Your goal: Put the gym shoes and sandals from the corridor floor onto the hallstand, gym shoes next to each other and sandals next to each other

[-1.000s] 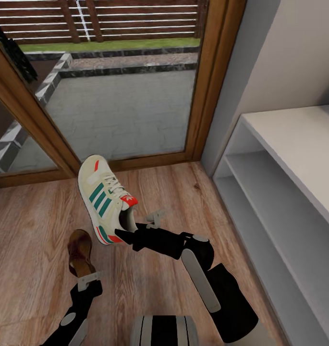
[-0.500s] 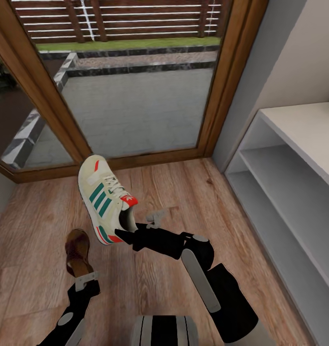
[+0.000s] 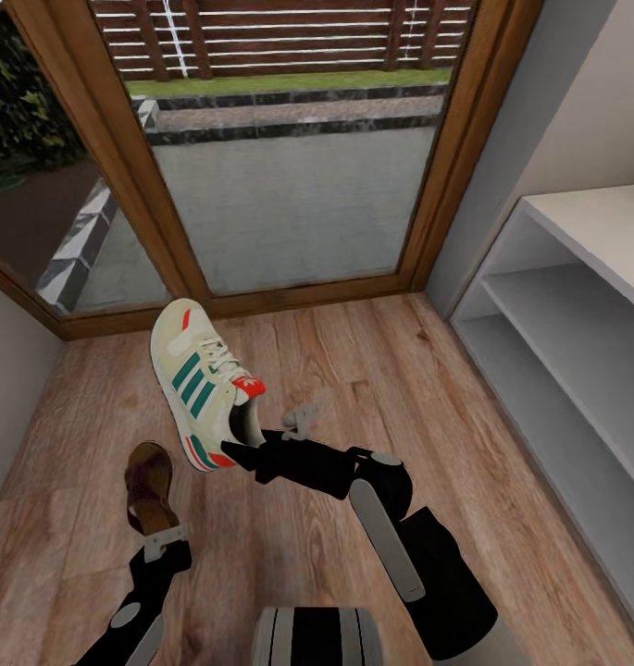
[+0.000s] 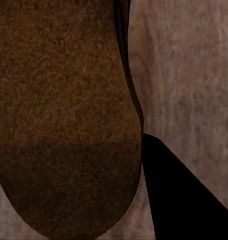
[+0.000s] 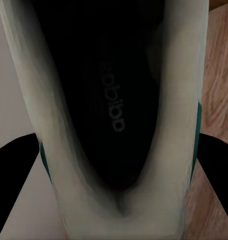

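Gym shoe [image 3: 198, 382] hangs in the air above the corridor floor [image 3: 381, 370], its heel clamped in the right gripper [image 3: 247, 453]; the wrist view looks straight into its dark insole between the jaws. The left gripper [image 3: 161, 536] grasps a sandal [image 3: 150, 486] by its end. My guess: swing toward the hallstand [image 3: 576, 314] (off to the right) slowly, keeping both grips firm and the shoes level.
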Tool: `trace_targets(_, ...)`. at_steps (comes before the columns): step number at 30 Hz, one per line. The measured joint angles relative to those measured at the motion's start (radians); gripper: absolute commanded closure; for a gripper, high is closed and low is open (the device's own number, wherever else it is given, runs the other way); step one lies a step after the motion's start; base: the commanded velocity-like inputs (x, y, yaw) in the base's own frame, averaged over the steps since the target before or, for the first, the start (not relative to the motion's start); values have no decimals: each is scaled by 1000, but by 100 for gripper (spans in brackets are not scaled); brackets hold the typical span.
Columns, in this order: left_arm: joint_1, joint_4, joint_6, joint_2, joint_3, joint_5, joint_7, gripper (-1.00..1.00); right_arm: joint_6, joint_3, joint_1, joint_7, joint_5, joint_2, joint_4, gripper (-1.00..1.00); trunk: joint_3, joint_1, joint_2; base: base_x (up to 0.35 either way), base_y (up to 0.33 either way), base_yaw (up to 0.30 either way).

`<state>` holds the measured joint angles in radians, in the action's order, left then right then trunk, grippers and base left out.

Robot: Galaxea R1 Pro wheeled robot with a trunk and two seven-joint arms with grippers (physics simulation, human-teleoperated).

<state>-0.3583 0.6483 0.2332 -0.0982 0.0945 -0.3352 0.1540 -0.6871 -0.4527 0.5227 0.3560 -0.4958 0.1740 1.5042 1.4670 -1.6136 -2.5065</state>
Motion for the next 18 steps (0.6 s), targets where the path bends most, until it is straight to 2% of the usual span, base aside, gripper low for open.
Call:
trace_targets(3, 0, -1, 3, 0, 0, 0, 2, 100, 0, 0, 0, 0, 0, 0, 0, 100, 0, 0, 0, -245, 212, -32)
trace_targets(7, 1, -3, 5, 0, 0, 2, 4, 100, -1, 0, 0, 0, -2, 0, 0, 100, -1, 0, 0, -171, 96, -194)
trace_targets(15, 1, -1, 6, -1, 0, 6, -2, 100, -1, 0, 0, 0, -2, 0, 0, 100, -3, 0, 0, -8, 3, -255)
trace_targets(18, 1, -1, 6, -1, 0, 10, -2, 100, -1, 0, 0, 0, -4, 0, 1, 100, -16, 2, 1, 0, 0, -257)
